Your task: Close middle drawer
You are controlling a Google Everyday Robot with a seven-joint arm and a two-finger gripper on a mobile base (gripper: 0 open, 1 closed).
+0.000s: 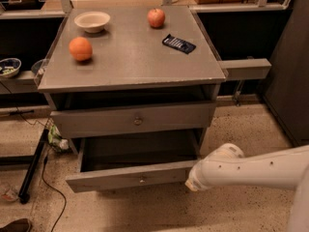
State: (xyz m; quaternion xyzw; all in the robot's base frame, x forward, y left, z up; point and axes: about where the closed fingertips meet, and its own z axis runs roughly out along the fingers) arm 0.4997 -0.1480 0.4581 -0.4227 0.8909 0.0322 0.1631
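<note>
The middle drawer (137,179) is pulled well out below the cabinet top, its deep grey inside showing. Its low front panel has a tiny central knob (142,180). My gripper (192,181) is at the end of the white arm (251,170), right at the right end of this drawer's front panel. The gripper's tip is visible at the arm's end. Above it, the taller-fronted drawer (135,120) with a bigger round knob stands slightly out. The lowest drawer is hidden.
On the cabinet top (130,57) lie an orange (80,48), a white bowl (92,21), an apple (156,17) and a dark packet (178,43). A black pole and cable (34,168) lie on the floor at left. A grey ledge (244,69) sticks out at right.
</note>
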